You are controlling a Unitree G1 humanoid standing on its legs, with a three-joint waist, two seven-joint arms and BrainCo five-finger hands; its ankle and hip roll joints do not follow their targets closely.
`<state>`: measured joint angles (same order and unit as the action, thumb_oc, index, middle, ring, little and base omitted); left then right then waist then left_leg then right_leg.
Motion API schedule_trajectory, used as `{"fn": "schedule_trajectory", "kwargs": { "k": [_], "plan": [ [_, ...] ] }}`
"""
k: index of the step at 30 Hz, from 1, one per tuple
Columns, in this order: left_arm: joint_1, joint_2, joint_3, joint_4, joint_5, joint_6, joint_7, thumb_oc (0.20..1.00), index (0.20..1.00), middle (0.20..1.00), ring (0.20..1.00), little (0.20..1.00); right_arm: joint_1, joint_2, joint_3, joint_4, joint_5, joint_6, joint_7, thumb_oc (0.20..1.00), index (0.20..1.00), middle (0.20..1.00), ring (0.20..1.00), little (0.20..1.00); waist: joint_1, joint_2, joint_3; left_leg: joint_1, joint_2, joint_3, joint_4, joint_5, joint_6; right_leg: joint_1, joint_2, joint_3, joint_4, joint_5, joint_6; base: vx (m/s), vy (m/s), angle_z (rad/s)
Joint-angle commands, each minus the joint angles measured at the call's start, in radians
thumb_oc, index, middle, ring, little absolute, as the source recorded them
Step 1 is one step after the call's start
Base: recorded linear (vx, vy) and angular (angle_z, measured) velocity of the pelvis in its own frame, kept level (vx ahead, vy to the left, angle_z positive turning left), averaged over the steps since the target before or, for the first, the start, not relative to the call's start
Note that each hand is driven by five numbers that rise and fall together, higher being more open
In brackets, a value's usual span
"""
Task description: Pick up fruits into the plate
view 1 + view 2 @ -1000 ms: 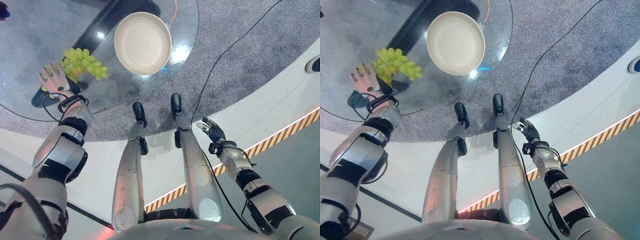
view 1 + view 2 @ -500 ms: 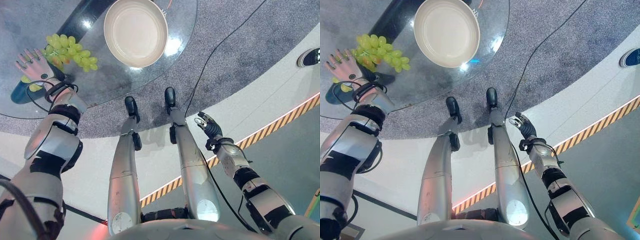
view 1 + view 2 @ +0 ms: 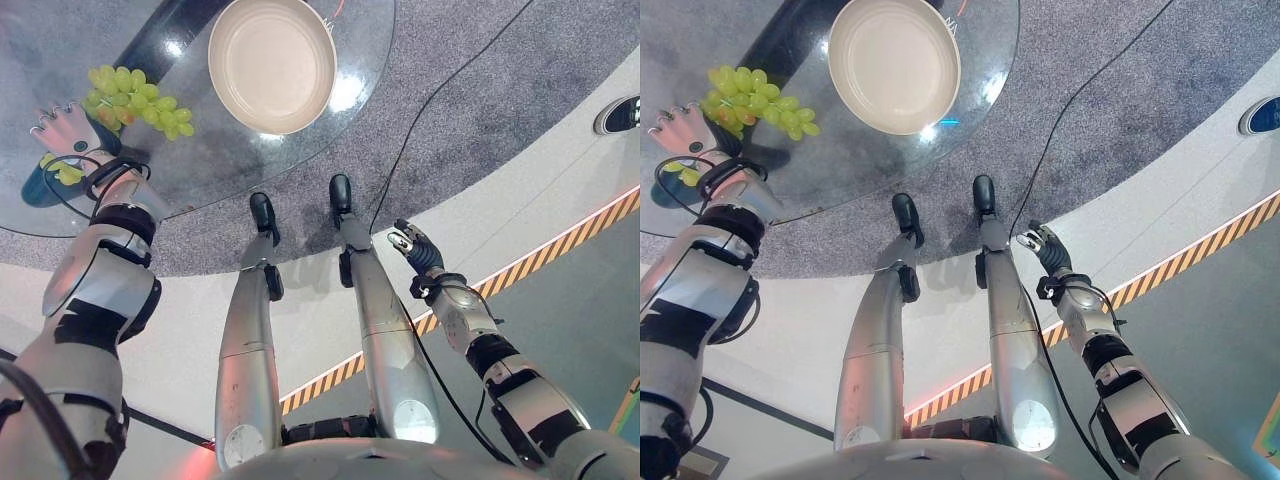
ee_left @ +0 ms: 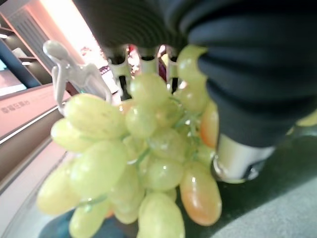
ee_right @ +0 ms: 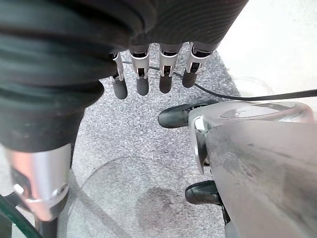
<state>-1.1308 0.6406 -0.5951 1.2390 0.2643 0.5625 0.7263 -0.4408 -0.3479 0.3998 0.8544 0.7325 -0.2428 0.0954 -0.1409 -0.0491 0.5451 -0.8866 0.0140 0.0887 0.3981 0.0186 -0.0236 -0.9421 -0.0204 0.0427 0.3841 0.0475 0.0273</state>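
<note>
Just grapes [image 3: 135,96] against left hand [image 3: 68,130]

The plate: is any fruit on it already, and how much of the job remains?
Nothing is done yet: the plate on the glass table is bare. In hand: the left robot hand is at the green grapes, fingers closed around them. Left: lift and carry them to the plate. The right robot hand hangs idle below.
</note>
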Motion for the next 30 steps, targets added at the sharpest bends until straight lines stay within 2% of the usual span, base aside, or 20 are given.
{"fn": "schedule_trajectory", "kwargs": {
  "k": [1,6,15,25,30],
  "plan": [
    [0.042,0.040,0.022,0.009,0.000,0.004,0.002,0.200,0.200,0.200,0.200,0.200,0.077,-0.009,0.021,-0.052,0.009,-0.017,0.009,1.000,1.000,1.000,1.000,1.000,0.020,0.013,-0.025,0.089,-0.085,-0.101,-0.061,-0.041,0.015,0.043,0.100,-0.023,0.054,-0.061,0.011,0.00,0.000,0.00],
    [0.056,0.039,0.023,-0.002,-0.005,-0.021,-0.001,0.200,0.200,0.200,0.200,0.200,0.084,-0.011,0.016,-0.053,0.000,-0.014,0.019,1.000,1.000,1.000,1.000,1.000,0.021,0.019,-0.025,0.140,-0.084,-0.101,-0.088,-0.039,0.020,0.087,0.097,-0.021,0.041,-0.064,0.012,0.00,0.000,0.00],
    [0.097,0.056,0.038,-0.063,0.020,-0.081,-0.010,0.200,0.200,0.200,0.200,0.200,0.102,-0.013,-0.001,-0.056,-0.017,-0.018,0.024,1.000,1.000,1.000,1.000,1.000,0.036,0.050,-0.025,0.265,-0.081,-0.105,-0.142,-0.033,0.025,0.194,0.074,-0.025,0.014,-0.076,0.017,0.00,0.000,0.00],
    [0.201,0.091,0.076,-0.187,0.066,-0.139,-0.039,0.200,0.200,0.200,0.200,0.200,0.130,-0.020,-0.050,-0.071,-0.031,0.000,0.040,1.000,1.000,1.000,1.000,1.000,0.047,0.092,-0.025,0.459,-0.061,-0.103,-0.246,-0.015,0.010,0.384,0.037,-0.049,-0.050,-0.091,0.022,0.03,0.007,0.04],
    [0.220,0.089,0.078,-0.205,0.071,-0.148,-0.051,0.200,0.200,0.200,0.200,0.200,0.132,-0.024,-0.055,-0.073,-0.037,0.015,0.035,1.000,1.000,1.000,1.000,1.000,0.045,0.098,-0.025,0.496,-0.060,-0.097,-0.254,-0.019,0.009,0.420,0.027,-0.053,-0.058,-0.096,0.020,0.02,0.015,0.04]
  ]
}}
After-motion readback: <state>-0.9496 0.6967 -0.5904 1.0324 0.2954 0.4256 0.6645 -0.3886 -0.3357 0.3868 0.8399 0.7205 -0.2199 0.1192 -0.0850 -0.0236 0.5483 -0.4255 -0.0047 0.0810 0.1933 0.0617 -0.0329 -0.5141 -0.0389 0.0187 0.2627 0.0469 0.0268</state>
